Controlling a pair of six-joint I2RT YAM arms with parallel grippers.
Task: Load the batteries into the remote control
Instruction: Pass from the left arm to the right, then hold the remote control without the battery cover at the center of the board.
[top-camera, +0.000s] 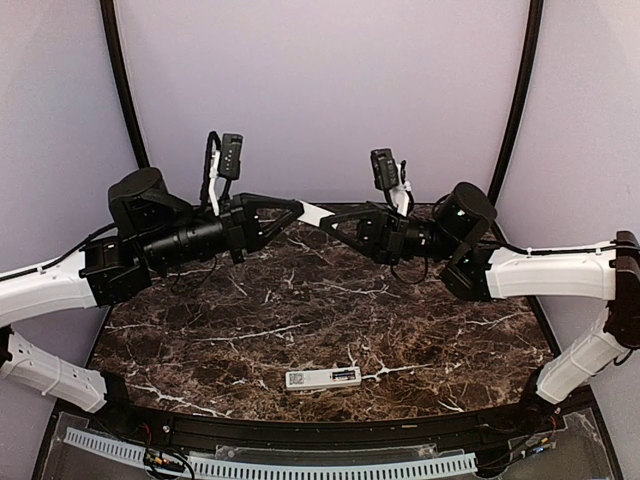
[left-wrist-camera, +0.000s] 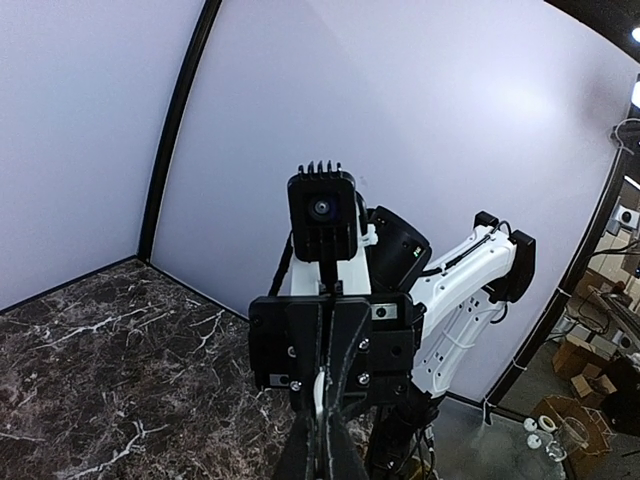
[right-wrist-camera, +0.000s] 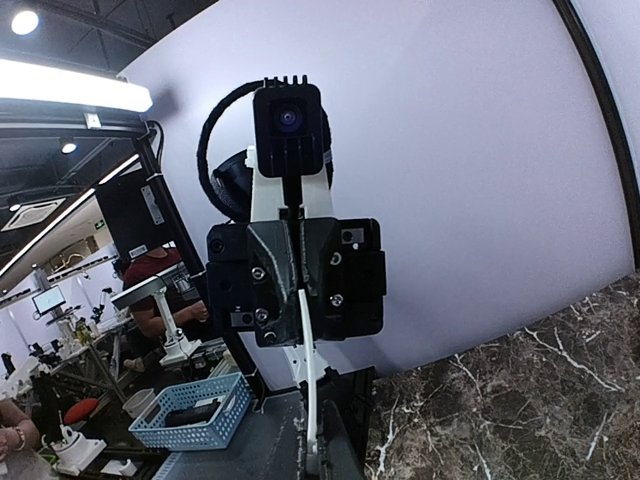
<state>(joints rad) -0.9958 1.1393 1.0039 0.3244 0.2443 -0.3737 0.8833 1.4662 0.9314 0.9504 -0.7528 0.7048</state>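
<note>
The remote control (top-camera: 323, 378) lies flat near the table's front edge, white, with a label patch at its left and a dark slot at its right. No batteries can be made out. Both arms are raised over the back of the table, their tips meeting. A thin white plastic strip (top-camera: 316, 213) spans between them. My left gripper (top-camera: 299, 209) is shut on one end and my right gripper (top-camera: 340, 228) on the other. In the left wrist view the strip (left-wrist-camera: 320, 395) shows edge-on at the tip of my left gripper (left-wrist-camera: 322, 445). In the right wrist view the strip (right-wrist-camera: 308, 380) rises from my right gripper (right-wrist-camera: 320, 455).
The dark marble table (top-camera: 300, 300) is bounded by pale walls and two black corner posts (top-camera: 125, 90). A perforated white rail (top-camera: 270, 465) runs along the near edge. Beyond the table a blue basket (right-wrist-camera: 190, 410) and a seated person (right-wrist-camera: 150, 290) show.
</note>
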